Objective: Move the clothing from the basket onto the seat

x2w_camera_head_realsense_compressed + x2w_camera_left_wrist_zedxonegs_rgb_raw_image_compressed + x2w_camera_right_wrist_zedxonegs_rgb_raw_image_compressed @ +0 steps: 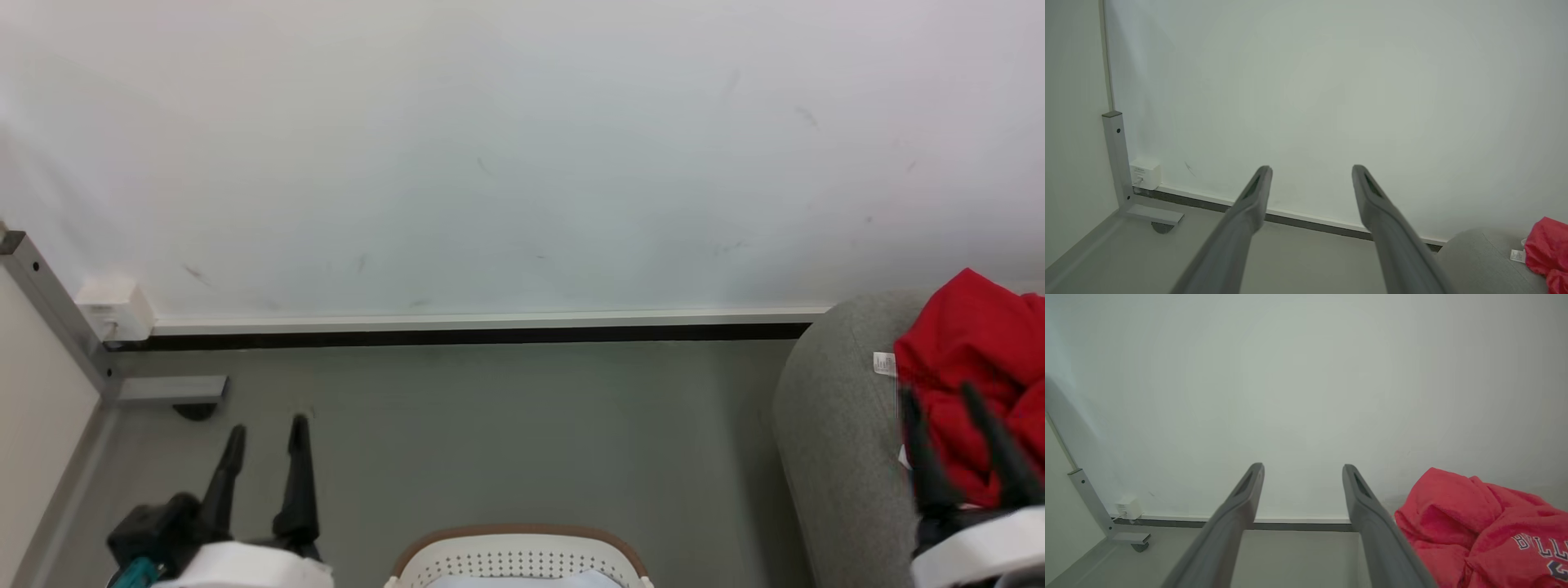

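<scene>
The left gripper (268, 425) and the right gripper (937, 392) each have two long, tapering dark fingers (1249, 204) with a narrow slot inside each tip. Behind the left gripper's fingers are a chunky black housing (155, 527), a teal part (135, 572) and a rounded white forearm shell (245, 567).

The clothing (967, 343) is red, with dark lettering (1539, 547) and a white label (884, 363). The seat (833, 441) is grey. The basket (514, 562) is cream-white with small holes and a brown rim.
</scene>
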Tool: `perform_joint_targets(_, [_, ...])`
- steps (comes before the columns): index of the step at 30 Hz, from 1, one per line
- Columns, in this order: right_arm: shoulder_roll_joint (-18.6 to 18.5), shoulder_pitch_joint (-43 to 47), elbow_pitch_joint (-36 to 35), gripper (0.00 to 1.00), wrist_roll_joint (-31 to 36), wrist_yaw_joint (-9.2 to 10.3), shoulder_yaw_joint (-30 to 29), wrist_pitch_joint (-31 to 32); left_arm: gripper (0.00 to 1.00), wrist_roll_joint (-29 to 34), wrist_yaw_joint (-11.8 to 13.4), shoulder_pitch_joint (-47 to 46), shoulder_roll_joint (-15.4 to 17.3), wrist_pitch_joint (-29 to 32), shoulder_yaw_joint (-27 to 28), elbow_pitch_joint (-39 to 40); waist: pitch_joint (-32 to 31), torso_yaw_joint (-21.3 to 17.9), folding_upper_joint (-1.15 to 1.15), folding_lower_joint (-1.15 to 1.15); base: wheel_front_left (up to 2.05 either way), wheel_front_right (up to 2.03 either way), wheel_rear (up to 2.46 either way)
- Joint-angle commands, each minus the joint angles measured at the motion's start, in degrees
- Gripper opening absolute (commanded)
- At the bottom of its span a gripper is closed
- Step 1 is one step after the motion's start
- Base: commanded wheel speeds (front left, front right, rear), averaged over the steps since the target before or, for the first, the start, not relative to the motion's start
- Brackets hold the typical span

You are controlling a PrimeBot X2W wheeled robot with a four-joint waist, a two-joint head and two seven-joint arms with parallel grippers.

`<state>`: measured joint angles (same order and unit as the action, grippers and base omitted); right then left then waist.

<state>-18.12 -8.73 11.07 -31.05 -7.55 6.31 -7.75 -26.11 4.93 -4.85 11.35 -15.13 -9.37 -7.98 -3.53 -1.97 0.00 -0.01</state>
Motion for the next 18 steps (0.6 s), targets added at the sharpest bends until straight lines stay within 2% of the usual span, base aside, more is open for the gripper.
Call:
perform_joint_targets(1, [0.49,1.29,-0.15,1.00,0.31,0.13,0.06,-0.52,1.00,0.60,-0.08,0.66,-0.34,-0.02,0.50,0.33,0.07,0.19,0.00,0.01,0.00,0.00,0.00])
perform_joint_targets(4, [3.31,3.80,1.39,1.00,2.96,0.13,0.61,-3.88,1.00,2.28,-1.50,3.27,-2.22,-0.02,2.95,-1.20,0.16,0.67,0.00,0.01,0.00,0.00,0.00])
perform_joint_targets(9, [7.38,5.78,4.56,1.00,6.40,0.13,0.68,-6.90,1.00,5.83,-5.36,4.67,-4.52,-0.02,4.72,-6.93,0.20,1.28,0.00,0.01,0.00,0.00,0.00])
perform_joint_targets(18, [10.84,4.87,6.64,1.00,9.21,0.13,-0.64,-7.47,1.00,12.31,-7.63,3.14,-7.40,-0.02,6.72,-9.03,0.64,1.82,0.00,0.01,0.00,0.00,0.00])
